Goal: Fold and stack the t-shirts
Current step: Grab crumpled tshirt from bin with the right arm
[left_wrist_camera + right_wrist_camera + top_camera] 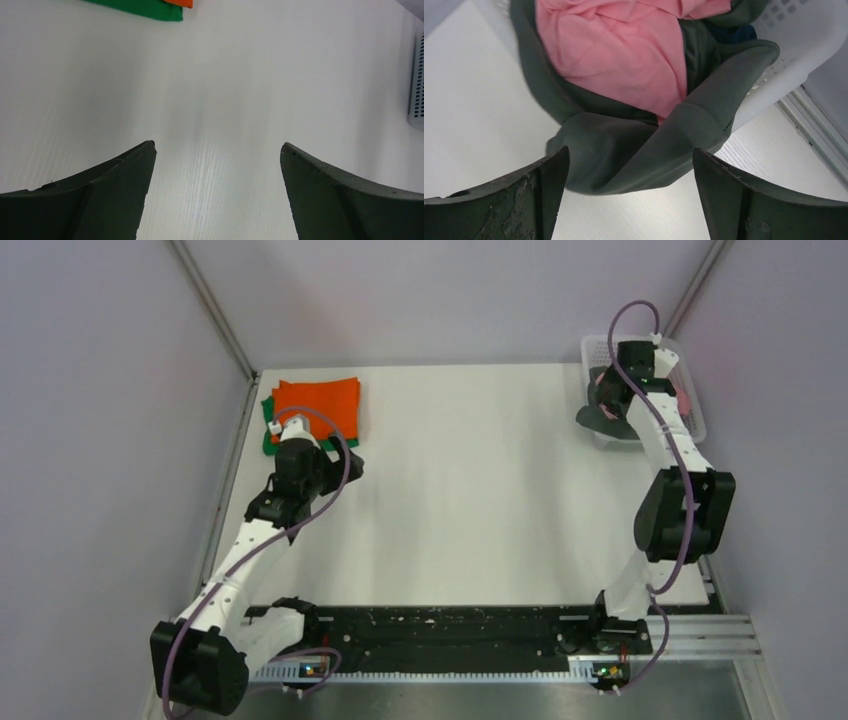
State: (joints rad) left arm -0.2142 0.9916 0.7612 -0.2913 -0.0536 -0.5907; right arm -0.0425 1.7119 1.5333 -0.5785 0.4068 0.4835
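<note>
Five plain cloth t-shirts can be counted across the views. Two are stacked at the far left corner of the white table (480, 490): a folded orange t-shirt (318, 405) is laid on top of a green t-shirt (268, 430), whose edge is left showing along the stack's left side. The other three are found at the single white plastic mesh basket (692, 405) at the far right corner. There, a crumpled pink t-shirt (614, 50) is bundled inside a dark grey t-shirt (624, 145), and a small patch of a dark blue t-shirt (735, 33) is seen behind them. The dark grey t-shirt is draped out over the basket's rim, with its lower folds hanging above the table. The right gripper (630, 150) is held just above those folds, its two fingers spread wide apart and closed on nothing. The left gripper (217, 147) is poised over bare table just beside the stack, its two fingers likewise parted with nothing between them.
</note>
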